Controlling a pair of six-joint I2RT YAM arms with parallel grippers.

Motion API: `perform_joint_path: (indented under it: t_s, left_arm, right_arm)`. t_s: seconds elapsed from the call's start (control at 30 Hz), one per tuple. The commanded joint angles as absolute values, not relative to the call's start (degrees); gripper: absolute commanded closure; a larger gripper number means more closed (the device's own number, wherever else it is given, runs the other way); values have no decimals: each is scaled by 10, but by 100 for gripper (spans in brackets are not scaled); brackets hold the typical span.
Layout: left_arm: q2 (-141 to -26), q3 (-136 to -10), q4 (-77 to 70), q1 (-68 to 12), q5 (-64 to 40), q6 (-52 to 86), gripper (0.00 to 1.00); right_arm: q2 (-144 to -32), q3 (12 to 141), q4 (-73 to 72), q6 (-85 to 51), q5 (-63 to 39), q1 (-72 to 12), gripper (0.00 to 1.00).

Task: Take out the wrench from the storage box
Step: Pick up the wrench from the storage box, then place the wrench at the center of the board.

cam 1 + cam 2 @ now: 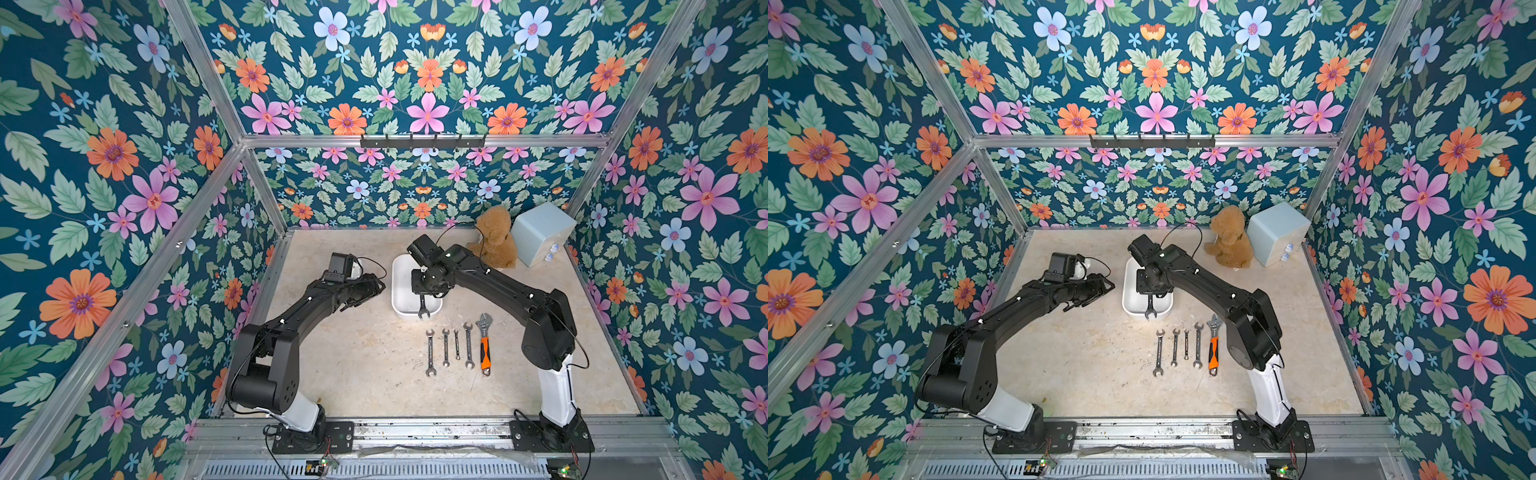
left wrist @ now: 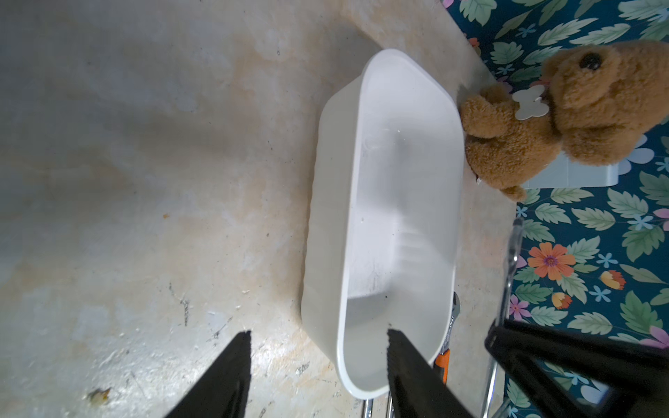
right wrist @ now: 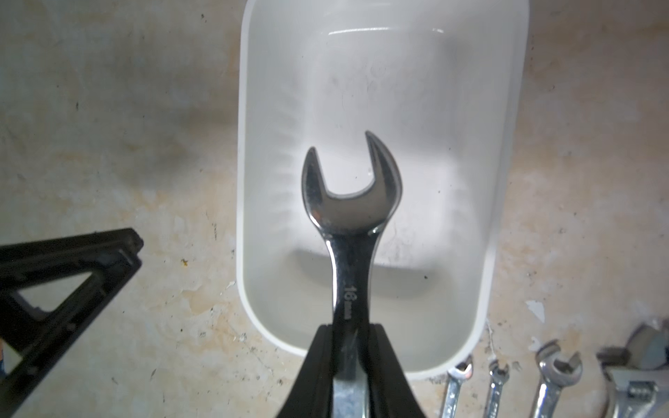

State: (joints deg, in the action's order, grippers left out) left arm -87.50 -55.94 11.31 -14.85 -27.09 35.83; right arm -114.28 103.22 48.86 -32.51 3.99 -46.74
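Observation:
The white storage box (image 1: 402, 286) (image 1: 1133, 297) stands mid-table, and its floor (image 3: 434, 144) is bare. My right gripper (image 3: 351, 329) (image 1: 422, 297) (image 1: 1149, 297) is shut on the shaft of a steel open-ended wrench (image 3: 350, 202) (image 1: 423, 311) (image 1: 1150, 311). It holds the wrench over the box's near end, above the floor. My left gripper (image 2: 319, 332) (image 1: 376, 286) (image 1: 1106, 286) is open beside the box's (image 2: 398, 217) left wall. That wall shows between its fingers, and I cannot tell whether they touch it.
Several open-ended wrenches (image 1: 446, 349) (image 3: 458, 383) lie in a row on the table in front of the box, with an orange-handled adjustable wrench (image 1: 485, 349) at the right end. A brown teddy (image 1: 494, 241) and a pale blue cube box (image 1: 540, 232) stand at the back right.

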Motion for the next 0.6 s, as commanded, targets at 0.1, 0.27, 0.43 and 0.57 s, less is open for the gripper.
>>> perform_joint_path:
  t_s: [0.1,0.27,0.43,0.57]
  left_arm:
    - [-820,-515,102,-149,-276,368,34]
    - [-781,-467,91,-149,-280,377,34]
    - [-762,-451,94,-149,-280,367,34]
    - [-756,-445,103,-149,-278,356,34]
  right_arm:
    - [-1059,918,440,-407,64,-536,87]
    - [-1034,835,389,-468,56,-593,86]
    - [-1052,782,336,-507,36,-617,86]
    - [-1069,771,313,-516,30,-619,86]
